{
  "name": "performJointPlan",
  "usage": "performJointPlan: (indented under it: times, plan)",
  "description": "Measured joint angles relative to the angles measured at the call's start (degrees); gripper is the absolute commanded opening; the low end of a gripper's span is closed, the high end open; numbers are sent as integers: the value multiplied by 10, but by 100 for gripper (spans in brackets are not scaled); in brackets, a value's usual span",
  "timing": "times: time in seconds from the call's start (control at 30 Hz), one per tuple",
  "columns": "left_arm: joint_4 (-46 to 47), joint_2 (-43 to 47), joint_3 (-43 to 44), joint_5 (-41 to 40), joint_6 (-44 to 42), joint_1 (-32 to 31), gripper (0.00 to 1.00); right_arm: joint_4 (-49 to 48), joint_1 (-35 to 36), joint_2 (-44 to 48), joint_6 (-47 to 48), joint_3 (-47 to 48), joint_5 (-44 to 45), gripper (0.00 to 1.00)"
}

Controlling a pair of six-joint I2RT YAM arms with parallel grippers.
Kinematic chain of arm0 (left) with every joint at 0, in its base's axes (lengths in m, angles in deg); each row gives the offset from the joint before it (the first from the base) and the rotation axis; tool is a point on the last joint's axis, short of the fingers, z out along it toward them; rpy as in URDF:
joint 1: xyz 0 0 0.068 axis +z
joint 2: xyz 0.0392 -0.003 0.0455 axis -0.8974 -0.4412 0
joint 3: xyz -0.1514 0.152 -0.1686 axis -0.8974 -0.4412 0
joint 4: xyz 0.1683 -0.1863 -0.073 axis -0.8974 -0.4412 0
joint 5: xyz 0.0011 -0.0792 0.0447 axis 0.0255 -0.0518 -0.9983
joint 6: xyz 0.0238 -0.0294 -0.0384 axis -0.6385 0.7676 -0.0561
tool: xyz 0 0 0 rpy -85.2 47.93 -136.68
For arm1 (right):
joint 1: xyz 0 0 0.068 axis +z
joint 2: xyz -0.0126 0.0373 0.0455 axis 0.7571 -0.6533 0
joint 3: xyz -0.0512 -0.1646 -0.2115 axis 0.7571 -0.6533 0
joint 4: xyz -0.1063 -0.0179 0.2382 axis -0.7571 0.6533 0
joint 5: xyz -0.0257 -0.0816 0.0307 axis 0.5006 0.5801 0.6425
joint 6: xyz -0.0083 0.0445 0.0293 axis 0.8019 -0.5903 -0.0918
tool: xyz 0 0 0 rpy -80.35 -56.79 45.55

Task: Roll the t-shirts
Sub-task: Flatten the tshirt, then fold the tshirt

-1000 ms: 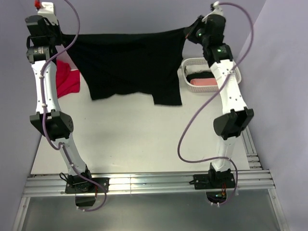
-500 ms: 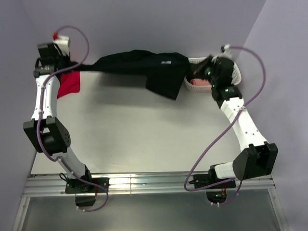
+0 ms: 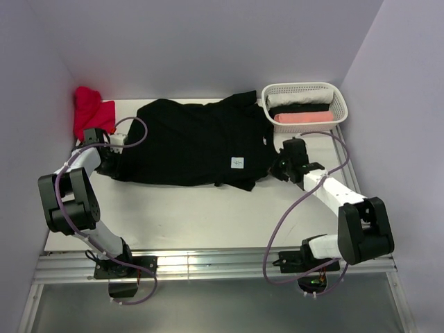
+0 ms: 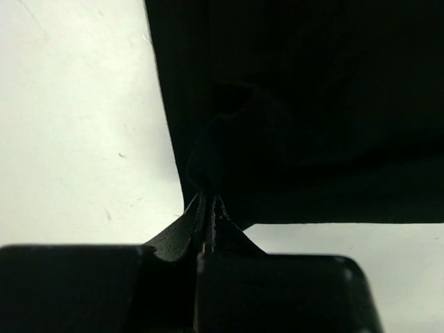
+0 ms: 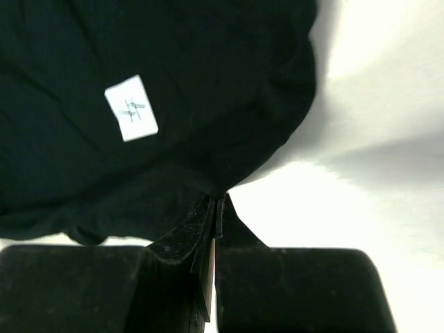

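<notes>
One black t-shirt [image 3: 187, 142], flat, tag [image 3: 237, 162] up, left gripper [image 4: 209, 202], right gripper [image 5: 216, 202] seemingly pinching it

Left hand [image 4: 210, 208] clamped on a bunched edge of the black t-shirt [image 4: 312, 104], white table [image 4: 76, 125] beneath

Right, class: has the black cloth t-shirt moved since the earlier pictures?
Yes: the black cloth t-shirt came down, from hanging stretched beside the white slotted basket to lying flat left of it.

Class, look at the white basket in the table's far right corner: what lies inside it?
Inside the white basket lie three rolled cloths side by side: a white roll, a black roll and a pink roll. The basket's floor, and anything beneath the rolls, is covered.
</notes>
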Motion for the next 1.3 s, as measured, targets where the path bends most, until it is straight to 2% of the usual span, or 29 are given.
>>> performJointPlan:
  times: [0.17,0.2,0.23,0.33,0.43,0.57,0.67,0.87,1.13,1.3]
  plan:
    - [12,0,-15,1,-7,3,0,1,33,-12,4,2,31,2]
    - [15,0,-15,2,-7,3,0,3,34,-18,5,5,36,7]
    - [16,0,-14,4,-7,3,0,10,34,-26,6,12,43,25]
    - [15,0,-9,6,-8,3,0,23,35,-43,12,35,67,55]
    - [15,0,0,9,-9,3,0,33,41,-25,13,42,94,62]
    - [14,0,10,12,-9,3,0,61,82,28,4,42,137,61]
    - [14,-1,13,16,-9,3,0,70,130,63,-9,40,159,54]
    - [10,-3,19,19,-9,3,0,54,199,71,-47,-19,168,46]
    - [7,-3,22,20,-10,3,0,32,206,-17,-67,-34,168,57]
    - [7,-3,22,20,-11,3,0,9,206,-57,-78,-32,168,57]
